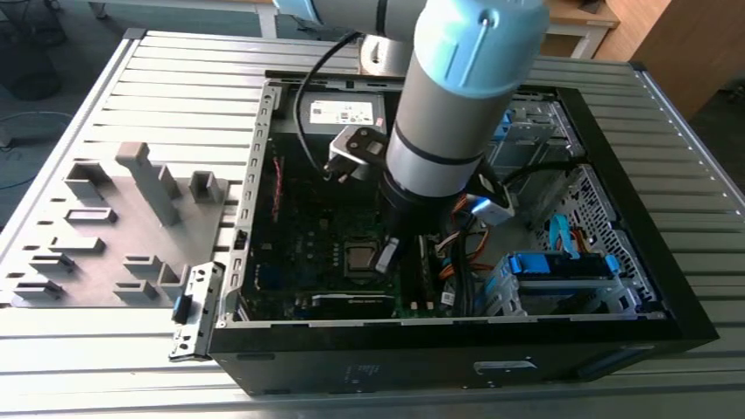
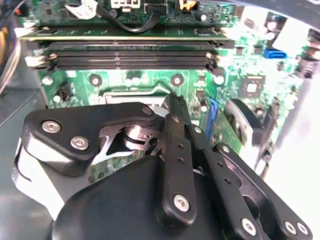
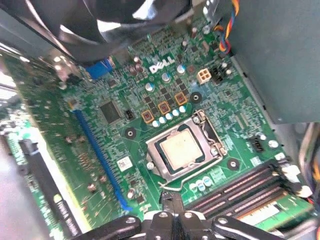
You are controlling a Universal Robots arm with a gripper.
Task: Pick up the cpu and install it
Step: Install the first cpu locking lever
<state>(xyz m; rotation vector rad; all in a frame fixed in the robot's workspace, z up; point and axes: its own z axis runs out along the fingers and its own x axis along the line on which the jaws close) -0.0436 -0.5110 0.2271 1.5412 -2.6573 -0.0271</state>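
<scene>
The cpu (image 3: 182, 150) is a pale silvery square with a dark rim, lying flat inside the silver-framed socket (image 3: 161, 167) on the green motherboard (image 3: 100, 150). In the first wrist view my gripper (image 3: 172, 201) hangs just off the socket's edge, on the side of the memory slots, with its dark fingers together and nothing seen between them. The second wrist view has the gripper (image 2: 175, 107) in front of the socket (image 2: 131, 94), hiding most of it. Seen from the exterior view, the gripper (image 1: 388, 253) reaches down into the open computer case (image 1: 652, 262), right beside the socket (image 1: 361, 257).
Black memory slots (image 3: 250, 187) run close beside the socket. Orange and black cables (image 1: 466, 253) and a blue drive cage (image 1: 559, 266) fill the case toward the exterior view's right. A grey fixture plate (image 1: 117, 227) with blocks lies outside the case on the exterior view's left.
</scene>
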